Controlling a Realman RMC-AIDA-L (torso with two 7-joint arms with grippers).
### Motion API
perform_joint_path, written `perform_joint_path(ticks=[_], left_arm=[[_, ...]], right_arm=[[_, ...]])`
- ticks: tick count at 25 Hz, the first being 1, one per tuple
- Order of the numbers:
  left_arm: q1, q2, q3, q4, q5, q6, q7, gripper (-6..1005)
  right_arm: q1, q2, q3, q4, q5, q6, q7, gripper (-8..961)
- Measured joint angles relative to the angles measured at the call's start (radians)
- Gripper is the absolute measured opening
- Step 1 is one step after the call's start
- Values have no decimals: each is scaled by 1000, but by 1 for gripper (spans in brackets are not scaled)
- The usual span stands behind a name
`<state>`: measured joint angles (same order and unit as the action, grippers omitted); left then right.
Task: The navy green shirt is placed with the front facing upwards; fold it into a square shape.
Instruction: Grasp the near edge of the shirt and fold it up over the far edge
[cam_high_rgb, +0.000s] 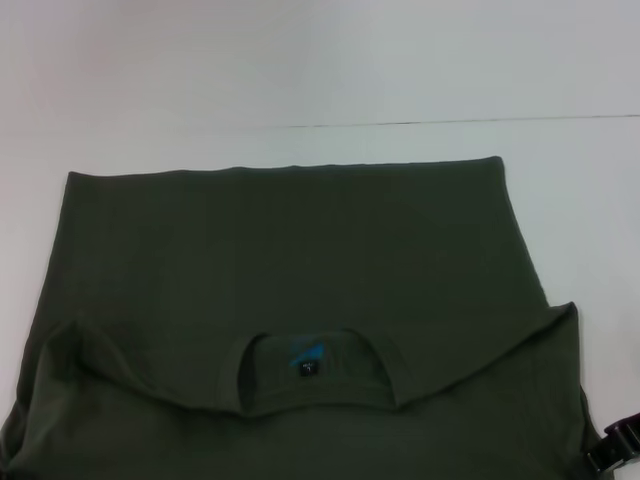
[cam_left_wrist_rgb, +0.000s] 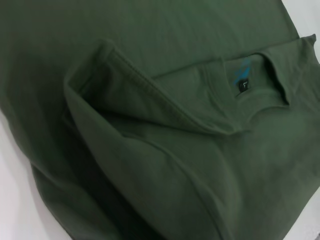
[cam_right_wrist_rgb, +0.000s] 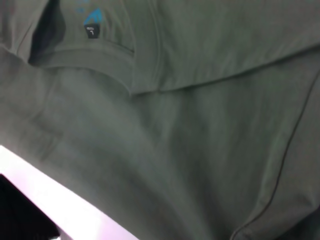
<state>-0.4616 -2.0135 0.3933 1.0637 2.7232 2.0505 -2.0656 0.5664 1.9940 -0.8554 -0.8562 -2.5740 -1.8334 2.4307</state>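
- Nearest the head camera, the collar end of the navy green shirt (cam_high_rgb: 300, 260) is seen folded over onto the body; the neck opening and its small dark label (cam_high_rgb: 308, 367) face up; the shirt is spread on the white table (cam_high_rgb: 320, 80), its straight far edge lying towards the back
- No cream lettering is seen anywhere; only plain green cloth is shown, apart from a blue print and the small dark label at the neck opening
- At the lower right edge of the head view a dark piece of the right gripper (cam_high_rgb: 615, 445) is caught, just beside the shirt's side; whether its fingers are open or closed cannot be told
- The left gripper is not seen in any view, so its state cannot be told either
- Risk, as judged: the left shoulder fold (cam_left_wrist_rgb: 125, 95) stands puffed and uneven; if the next fold is made over it, a crooked, lumpy shape could result; a one-sided pull could drag the whole shirt askew
- Hidden: the near hem is cut off by the picture edge; the sleeves cannot be made out clearly
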Motion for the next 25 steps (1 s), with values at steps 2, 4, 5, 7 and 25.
perform_joint_path(ticks=[2, 4, 5, 7, 25], left_arm=[[0, 1, 0, 0, 1, 6, 2, 73], [0, 3, 0, 1, 4, 10, 3, 73], [-1, 4, 0, 1, 8, 12, 3, 74], [-4, 6, 0, 1, 16, 15, 4, 74], [-21, 16, -5, 0, 54, 20, 8, 78]], right_arm=[[0, 0, -2, 3, 0, -3, -2, 85], [0, 0, -4, 5, -1, -4, -5, 86], [0, 0, -4, 6, -1, -4, -7, 86], [0, -1, -2, 8, -1, -7, -11, 87], [-10, -4, 1, 17, -1, -41, -36, 95]])
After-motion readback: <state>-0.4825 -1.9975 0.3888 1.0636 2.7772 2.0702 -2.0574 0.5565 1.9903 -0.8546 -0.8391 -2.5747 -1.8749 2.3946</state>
